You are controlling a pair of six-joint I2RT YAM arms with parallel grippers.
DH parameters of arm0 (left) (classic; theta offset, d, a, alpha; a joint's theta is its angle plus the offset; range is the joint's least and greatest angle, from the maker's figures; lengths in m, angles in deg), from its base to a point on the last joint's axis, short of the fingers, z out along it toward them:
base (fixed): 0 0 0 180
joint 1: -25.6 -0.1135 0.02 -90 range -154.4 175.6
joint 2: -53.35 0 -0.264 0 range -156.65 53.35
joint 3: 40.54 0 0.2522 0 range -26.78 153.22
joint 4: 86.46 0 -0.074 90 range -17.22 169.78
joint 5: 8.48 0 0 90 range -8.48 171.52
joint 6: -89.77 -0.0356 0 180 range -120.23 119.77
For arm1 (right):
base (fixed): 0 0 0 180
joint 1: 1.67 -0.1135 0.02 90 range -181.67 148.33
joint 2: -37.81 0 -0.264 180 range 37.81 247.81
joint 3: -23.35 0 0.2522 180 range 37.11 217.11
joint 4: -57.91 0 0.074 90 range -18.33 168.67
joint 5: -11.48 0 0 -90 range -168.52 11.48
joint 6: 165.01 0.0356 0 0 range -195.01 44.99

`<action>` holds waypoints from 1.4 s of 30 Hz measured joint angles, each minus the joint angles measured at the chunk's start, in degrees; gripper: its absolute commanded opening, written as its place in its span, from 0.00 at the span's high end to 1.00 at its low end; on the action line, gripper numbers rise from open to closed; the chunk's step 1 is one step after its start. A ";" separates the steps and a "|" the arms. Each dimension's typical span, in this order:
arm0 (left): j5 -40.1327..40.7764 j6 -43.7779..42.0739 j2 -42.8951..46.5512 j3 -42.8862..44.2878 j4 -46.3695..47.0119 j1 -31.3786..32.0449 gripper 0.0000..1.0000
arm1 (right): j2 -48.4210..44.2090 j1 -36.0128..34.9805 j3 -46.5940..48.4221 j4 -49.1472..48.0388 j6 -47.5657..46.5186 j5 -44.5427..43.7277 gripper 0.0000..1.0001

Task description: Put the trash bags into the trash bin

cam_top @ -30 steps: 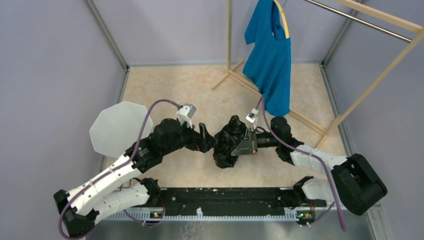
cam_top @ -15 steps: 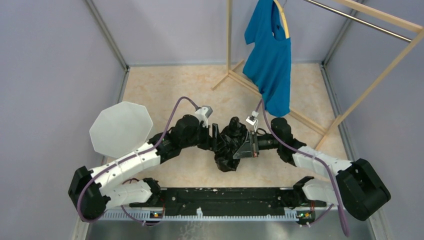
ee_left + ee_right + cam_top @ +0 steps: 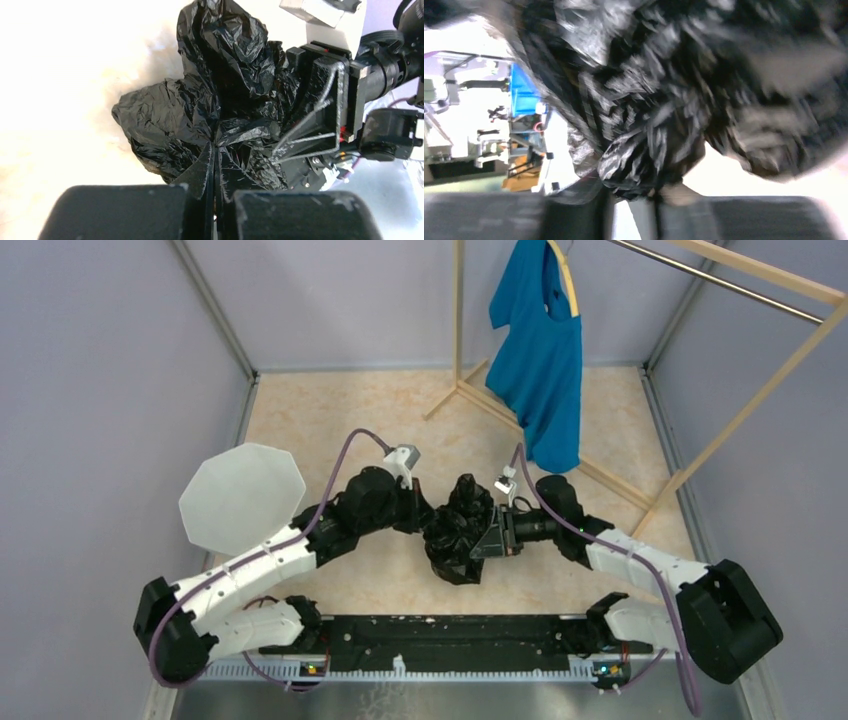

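Note:
The crinkled black trash bag (image 3: 455,532) hangs bunched between both arms near the middle of the floor. My left gripper (image 3: 430,523) reaches it from the left. In the left wrist view its jaws (image 3: 215,152) are shut on a fold of the bag (image 3: 210,90). My right gripper (image 3: 488,537) meets the bag from the right. The right wrist view is blurred: the jaws (image 3: 636,194) stand slightly apart, with a wad of the bag (image 3: 649,125) still lying between the tips. The white trash bin (image 3: 240,495) stands at the left, well clear of the bag.
A blue T-shirt (image 3: 540,360) hangs from a wooden clothes rack (image 3: 740,410) at the back right, its base rail just behind the right arm. Grey walls close in both sides. The black base bar (image 3: 450,640) runs along the near edge.
My left arm shifted slightly at the bag, and its jaws closed on a fold. The right arm has hardly moved.

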 measured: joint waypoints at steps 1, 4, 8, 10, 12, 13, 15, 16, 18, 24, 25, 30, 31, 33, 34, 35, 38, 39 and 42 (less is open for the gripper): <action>1.16 -0.37 0.72 0.72 -1.36 0.00 1.00 | 0.00 0.00 0.66 2.08 -1.27 -1.42 0.51; 6.05 -2.25 3.50 4.57 -6.25 0.00 1.00 | -0.02 0.00 2.16 6.51 -4.31 -4.92 0.36; 13.46 -5.75 7.04 14.32 -13.79 0.00 1.00 | -0.72 0.00 2.73 10.75 -6.95 -8.61 0.34; 16.20 -7.65 8.31 20.09 -16.04 0.00 1.00 | -1.33 0.00 2.75 12.20 -7.69 -9.88 0.34; 17.11 -9.81 9.77 25.75 -17.22 -0.02 1.00 | -1.88 0.00 2.82 13.00 -8.04 -10.78 0.34; 16.94 -10.43 10.27 27.04 -17.53 0.00 1.00 | -2.05 0.00 3.15 13.16 -8.02 -10.97 0.34; 14.93 -11.52 11.28 29.00 -17.59 0.07 1.00 | -2.69 0.00 4.22 13.05 -8.11 -11.45 0.34; 13.60 -11.85 11.69 29.18 -17.31 0.07 1.00 | -3.06 0.00 4.59 13.00 -8.20 -11.82 0.34; 11.30 -11.80 11.98 28.85 -16.24 0.04 1.00 | -3.87 0.00 4.92 13.09 -8.50 -12.59 0.34; 3.54 -8.52 7.39 18.80 -8.44 0.00 1.00 | -7.61 0.00 4.92 16.72 -9.64 -16.52 0.33; 2.99 -7.50 5.81 16.41 -7.98 0.00 1.00 | -8.74 0.00 4.92 17.49 -9.99 -17.75 0.31; 1.66 -4.55 0.66 7.48 -9.05 0.00 1.00 | -16.68 0.00 4.83 21.77 -10.40 -26.69 0.26; 1.03 -4.26 0.85 6.78 -9.51 0.00 1.00 | -18.18 0.00 4.72 21.73 -10.38 -27.45 0.26; -0.33 -4.17 1.57 6.64 -8.96 0.00 1.00 | -21.62 0.00 4.13 20.92 -10.43 -27.67 0.25; -1.25 -4.20 2.29 6.64 -8.20 0.00 1.00 | -23.12 0.00 3.80 20.39 -10.45 -27.23 0.26; -2.08 -4.20 2.99 6.64 -7.54 0.00 1.00 | -24.39 0.00 3.56 19.87 -10.47 -26.51 0.27; -4.13 -4.17 4.59 6.67 -5.75 0.00 1.00 | -25.66 0.00 3.48 17.97 -10.62 -23.91 0.30; -4.83 -4.04 4.90 6.67 -5.20 0.00 1.00 | -25.46 -0.07 3.54 17.29 -10.60 -22.97 0.30; -6.69 -3.30 5.07 6.67 -3.08 0.00 1.00 | -23.52 -1.40 4.28 15.52 -10.21 -21.46 0.28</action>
